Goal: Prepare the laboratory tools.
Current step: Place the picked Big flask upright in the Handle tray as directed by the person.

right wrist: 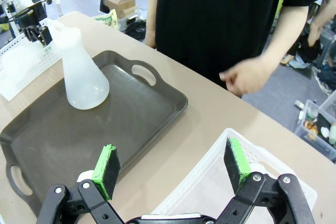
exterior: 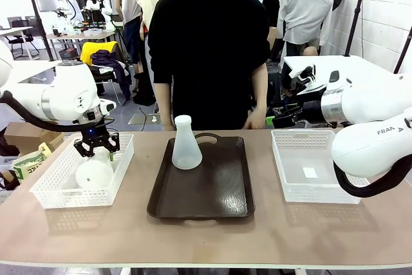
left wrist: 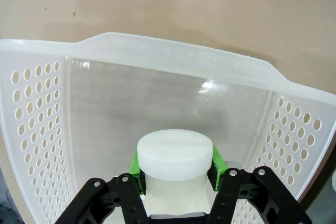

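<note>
One milky-white conical flask (exterior: 186,145) stands upright on the dark brown tray (exterior: 219,194), near its far left corner; the right wrist view shows that flask (right wrist: 80,72) and tray (right wrist: 52,140) too. A second flask (exterior: 94,172) sits in the left white mesh basket (exterior: 61,181). My left gripper (exterior: 95,147) is shut on this flask's neck (left wrist: 176,163), green pads (left wrist: 135,169) pressing both sides. My right gripper (right wrist: 173,174) is open and holds nothing, hovering between the tray and the right basket (right wrist: 210,192).
A person in black stands at the far edge, one hand (right wrist: 247,74) hanging just beyond the table near the right basket (exterior: 309,165). A small white label lies in that basket. Bare tabletop (exterior: 206,243) lies along the near edge.
</note>
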`<state>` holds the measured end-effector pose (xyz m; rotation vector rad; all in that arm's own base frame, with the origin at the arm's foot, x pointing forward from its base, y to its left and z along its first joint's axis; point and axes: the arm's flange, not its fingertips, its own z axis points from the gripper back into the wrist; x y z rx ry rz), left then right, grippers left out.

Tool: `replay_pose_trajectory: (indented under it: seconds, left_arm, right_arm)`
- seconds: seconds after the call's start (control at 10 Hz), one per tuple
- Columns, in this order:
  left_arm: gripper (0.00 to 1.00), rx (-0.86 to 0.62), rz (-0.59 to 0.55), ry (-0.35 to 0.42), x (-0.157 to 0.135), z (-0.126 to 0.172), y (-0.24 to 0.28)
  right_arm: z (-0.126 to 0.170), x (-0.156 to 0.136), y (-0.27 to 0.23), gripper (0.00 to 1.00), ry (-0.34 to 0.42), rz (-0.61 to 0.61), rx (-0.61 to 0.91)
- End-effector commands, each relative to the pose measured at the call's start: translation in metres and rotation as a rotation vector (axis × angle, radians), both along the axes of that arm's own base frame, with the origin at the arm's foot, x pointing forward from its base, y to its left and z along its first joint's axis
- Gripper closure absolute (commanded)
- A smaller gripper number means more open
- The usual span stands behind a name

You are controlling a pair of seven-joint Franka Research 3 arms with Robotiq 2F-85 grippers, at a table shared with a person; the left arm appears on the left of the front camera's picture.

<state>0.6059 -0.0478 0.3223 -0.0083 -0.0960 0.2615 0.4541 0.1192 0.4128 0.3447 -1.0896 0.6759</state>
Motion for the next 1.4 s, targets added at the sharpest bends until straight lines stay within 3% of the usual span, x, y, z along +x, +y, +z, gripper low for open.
replay_pose_trajectory:
  seconds: [0.0, 0.7, 1.3]
  left_arm:
    - [1.0, 0.0, 0.0, 0.0, 0.0, 0.0, 0.0]
    - [1.0, -0.014, -0.052, -0.005, -0.033, 0.055, 0.012]
    - [1.0, -0.042, -0.08, -0.035, -0.041, 0.074, 0.012]
  right_arm:
    - [0.003, -0.011, -0.002, 0.0, -0.061, -0.011, 0.048]
    - [0.003, -0.011, -0.002, 0.0, -0.061, -0.011, 0.048]
    - [0.003, -0.011, -0.002, 0.0, -0.061, -0.011, 0.048]
